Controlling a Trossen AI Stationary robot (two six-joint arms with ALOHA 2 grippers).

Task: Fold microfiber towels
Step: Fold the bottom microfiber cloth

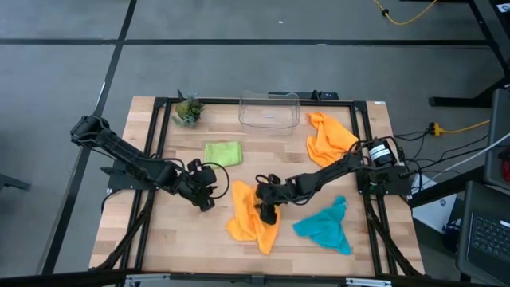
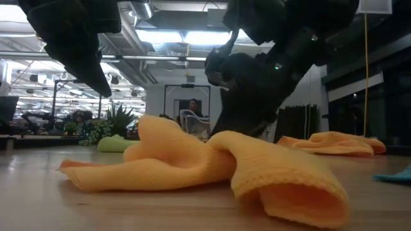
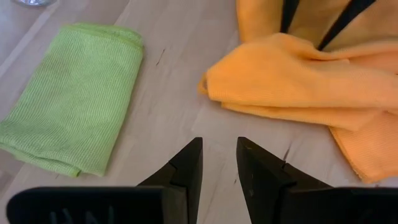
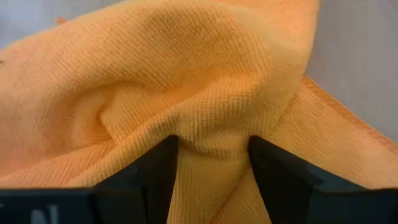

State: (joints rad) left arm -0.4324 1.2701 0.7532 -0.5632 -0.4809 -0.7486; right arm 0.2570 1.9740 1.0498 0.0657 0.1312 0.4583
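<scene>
Slatted pale wooden table [image 1: 159, 231]: work surface.
Clear plastic bin [image 1: 269, 111]: far edge, next to a small green potted plant [image 1: 188, 109].
Crumpled orange microfiber towel [image 1: 251, 217]: near centre; the step in hand, unfolded.
Second orange microfiber towel [image 1: 328, 137]: heaped at right.
Teal microfiber towel [image 1: 325, 226]: rumpled, near right.
Lime green microfiber towel [image 1: 223, 153]: folded flat.
Right gripper [image 4: 211, 155]: fingers open astride a ridge of the central orange towel; next likely lift and spread.
Left gripper [image 3: 219, 158]: fingers slightly parted, empty, just beside that towel.

Two dark, jointed arms; the left gripper [image 3: 219, 163] has black wedge-shaped fingers, the right gripper [image 4: 212, 163] blunt black ones
</scene>
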